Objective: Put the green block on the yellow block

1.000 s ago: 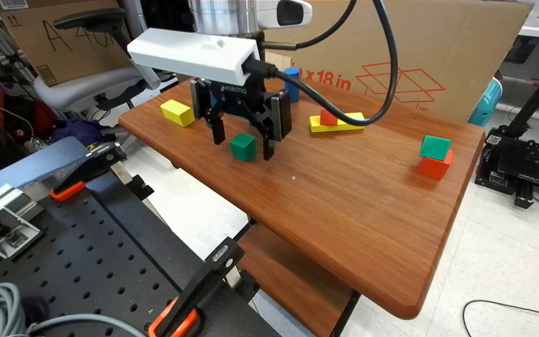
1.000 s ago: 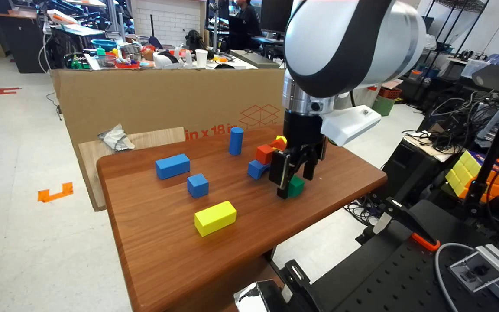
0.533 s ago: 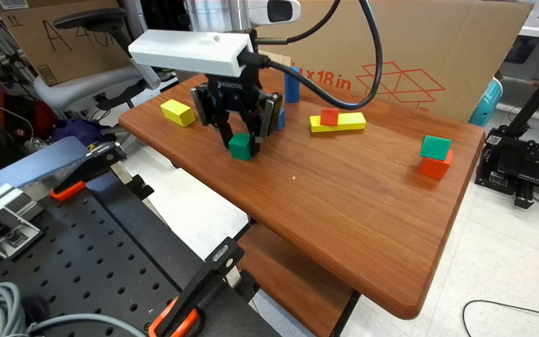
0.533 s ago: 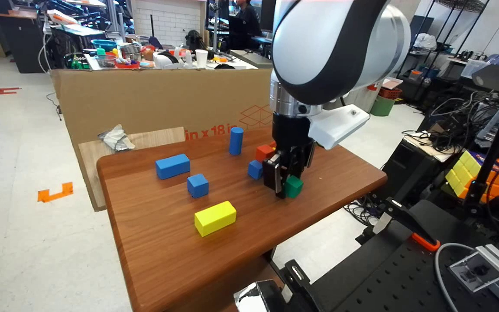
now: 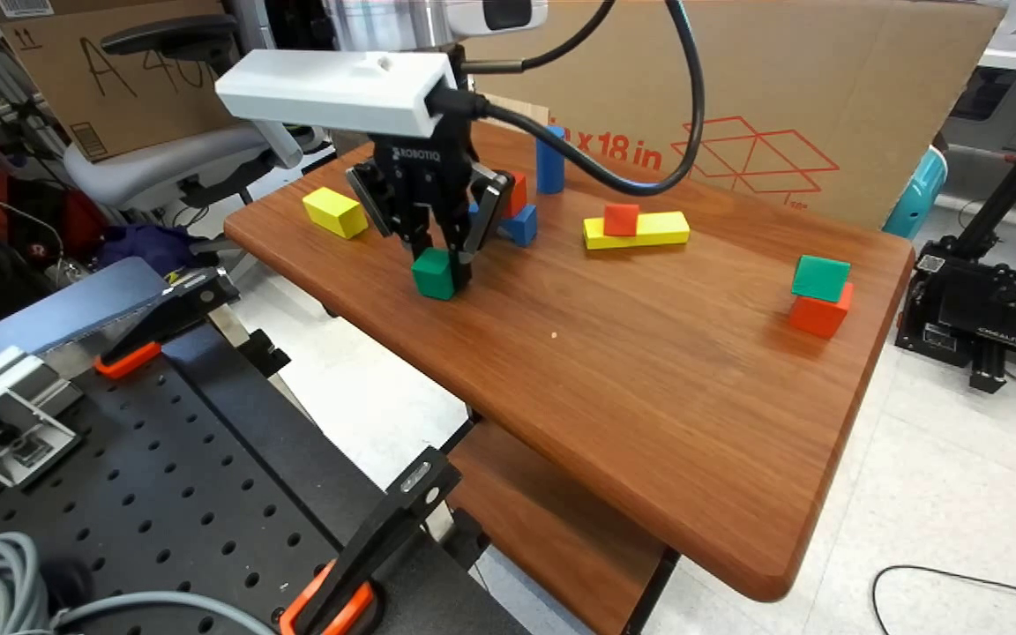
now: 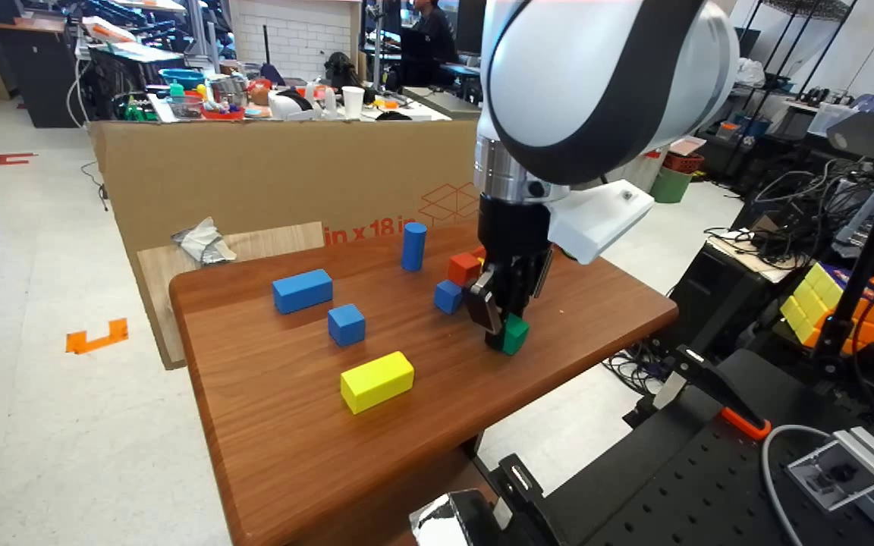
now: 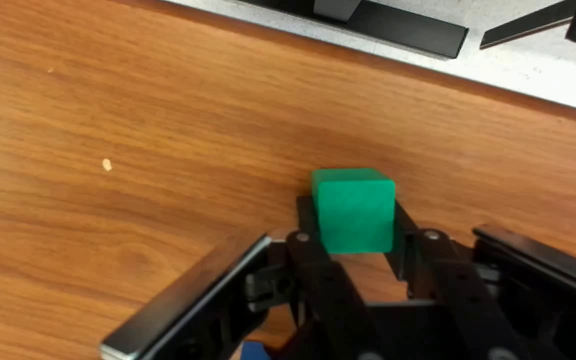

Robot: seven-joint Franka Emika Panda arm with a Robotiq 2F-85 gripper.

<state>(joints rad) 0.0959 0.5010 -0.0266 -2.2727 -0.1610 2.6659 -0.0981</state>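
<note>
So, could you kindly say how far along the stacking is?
Done: the grasp, as the gripper is shut on the green block. In hand: that block; I can't tell whether it is off the table. Left: bringing it to the yellow block, which lies apart, and releasing it on top.

Bright, floor (image 5: 367, 379) glare, gripper (image 7: 355, 215) softly blurred
</note>
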